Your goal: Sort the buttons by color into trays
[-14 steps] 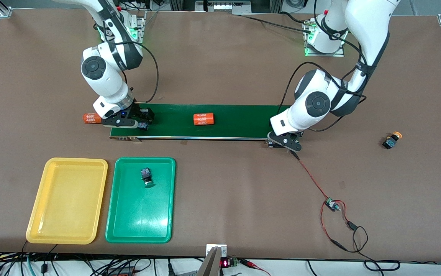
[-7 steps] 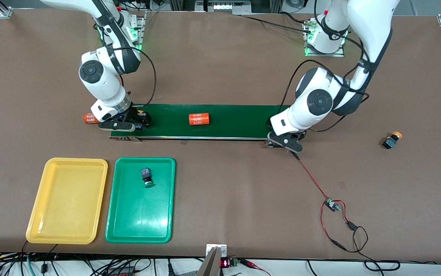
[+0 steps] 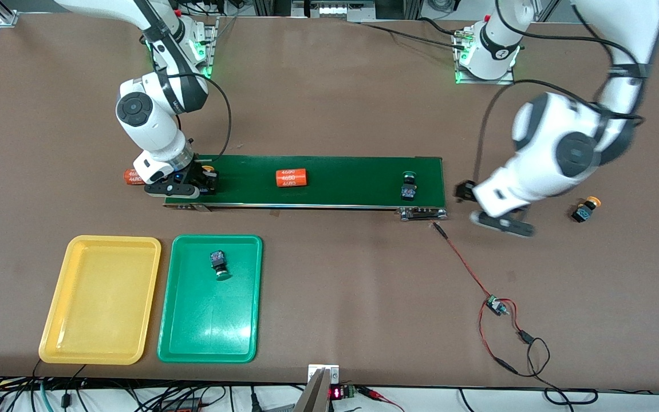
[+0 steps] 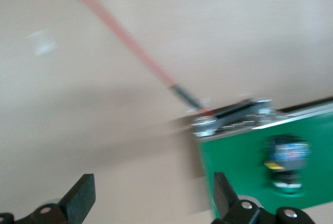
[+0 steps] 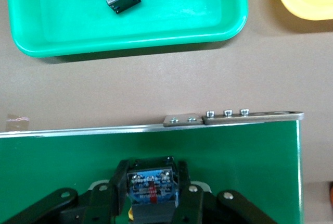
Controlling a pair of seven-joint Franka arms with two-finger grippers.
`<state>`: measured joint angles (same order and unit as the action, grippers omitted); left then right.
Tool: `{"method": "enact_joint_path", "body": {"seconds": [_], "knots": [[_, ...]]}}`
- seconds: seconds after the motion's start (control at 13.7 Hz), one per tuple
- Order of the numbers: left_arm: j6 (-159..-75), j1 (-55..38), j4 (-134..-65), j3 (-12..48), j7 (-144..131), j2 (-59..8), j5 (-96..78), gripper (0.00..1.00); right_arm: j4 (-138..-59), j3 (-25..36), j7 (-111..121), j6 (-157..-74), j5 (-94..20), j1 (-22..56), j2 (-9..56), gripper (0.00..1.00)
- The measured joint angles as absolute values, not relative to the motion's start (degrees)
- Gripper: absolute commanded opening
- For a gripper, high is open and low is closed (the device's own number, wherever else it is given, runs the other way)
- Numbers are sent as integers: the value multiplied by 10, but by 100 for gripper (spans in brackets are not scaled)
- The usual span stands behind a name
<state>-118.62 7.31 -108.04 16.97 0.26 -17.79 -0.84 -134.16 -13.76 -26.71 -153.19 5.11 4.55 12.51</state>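
Note:
My right gripper [image 3: 202, 182] is shut on a yellow-capped button [image 3: 209, 171] at the conveyor belt's end toward the right arm; its blue body sits between the fingers in the right wrist view [image 5: 153, 185]. My left gripper [image 3: 495, 220] is open and empty over bare table just off the belt's other end; its fingers [image 4: 78, 198] stand wide apart. A green button [image 3: 409, 186] lies on the belt near that end and shows in the left wrist view [image 4: 286, 161]. Another green button [image 3: 218, 263] lies in the green tray [image 3: 209, 332]. A second yellow button [image 3: 585, 209] lies on the table. The yellow tray [image 3: 100, 300] holds nothing.
The dark-green conveyor belt [image 3: 352, 177] carries an orange cylinder [image 3: 291, 178]; another orange cylinder [image 3: 133, 177] lies off its end by the right gripper. A red wire [image 3: 466, 269] with a small board runs from the belt toward the front camera.
My left arm has swung away from the belt's end toward the loose yellow button, uncovering the green button on the belt. The orange cylinder has drifted along the belt toward the right gripper.

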Motion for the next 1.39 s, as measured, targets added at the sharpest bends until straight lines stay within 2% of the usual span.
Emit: {"method": "enact_joint_path", "body": {"seconds": [0.29, 0.58, 0.8, 1.02, 1.17, 1.39], "knots": [[-1172, 177, -1091, 167, 12, -195, -4, 100, -1324, -129, -267, -1512, 51, 45, 123, 15], [-1172, 247, -1093, 167, 127, -228, 61, 100, -1206, -124, -218, -1322, 52, 38, 92, 15], [-1178, 286, -1092, 167, 218, -249, 95, 100, -1127, -120, -83, -1269, 55, -10, 88, 15], [-1187, 324, -1092, 167, 284, -271, 146, 100, -1067, -117, 55, -1283, 83, -87, 154, 16], [-1194, 348, -1092, 167, 337, -291, 156, 100, -1039, -116, 126, -1355, 100, -134, 224, 16], [-1245, 366, -1093, 167, 440, -320, 160, 100, -1019, -116, 180, -1473, 107, -166, 322, 17]]}}
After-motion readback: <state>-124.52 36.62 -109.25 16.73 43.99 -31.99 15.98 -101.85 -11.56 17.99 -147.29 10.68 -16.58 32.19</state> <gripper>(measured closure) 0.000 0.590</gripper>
